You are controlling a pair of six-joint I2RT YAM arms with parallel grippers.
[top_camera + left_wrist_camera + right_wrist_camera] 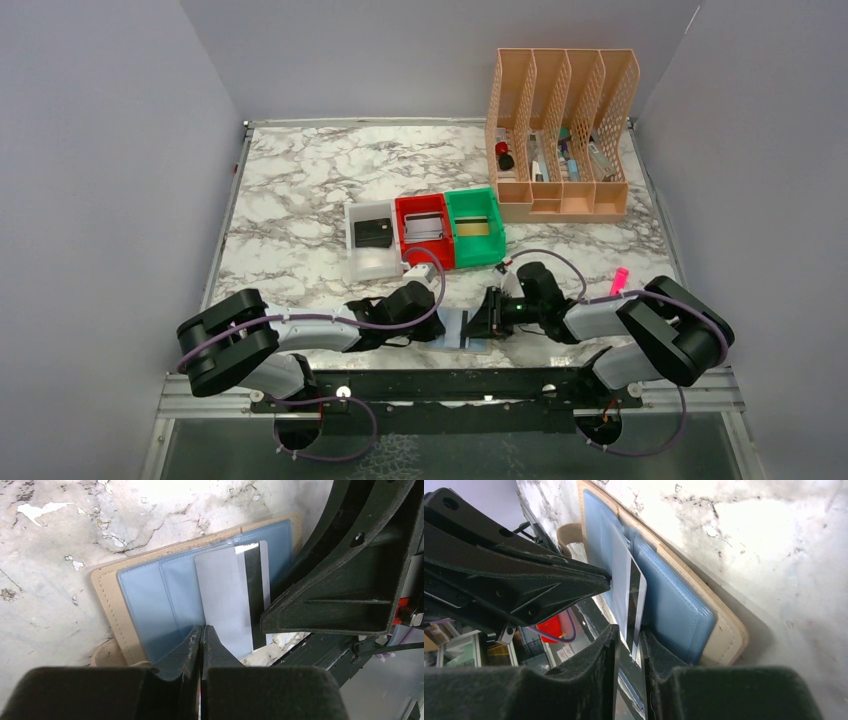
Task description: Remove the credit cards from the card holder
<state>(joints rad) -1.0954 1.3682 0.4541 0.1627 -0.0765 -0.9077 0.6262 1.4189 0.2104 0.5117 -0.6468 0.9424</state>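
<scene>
The tan card holder (458,329) lies open at the table's near edge, blue-grey inside up (145,605). A silvery grey credit card (225,595) with a black stripe sticks partly out of its pocket. My left gripper (202,629) is shut and empty, its tips pressed on the holder's inside beside the card. My right gripper (629,635) is narrowly open, and the card's free end (626,597) stands between its fingers. Both grippers meet over the holder in the top view, left (437,327) and right (480,320). A black card (373,233) lies in the white tray.
A white tray (365,262), a red tray (437,252) and a green tray (482,248) stand side by side behind the holder, each with a card inside. A tan desk organiser (560,130) stands at the back right. A pink object (620,278) lies near the right arm.
</scene>
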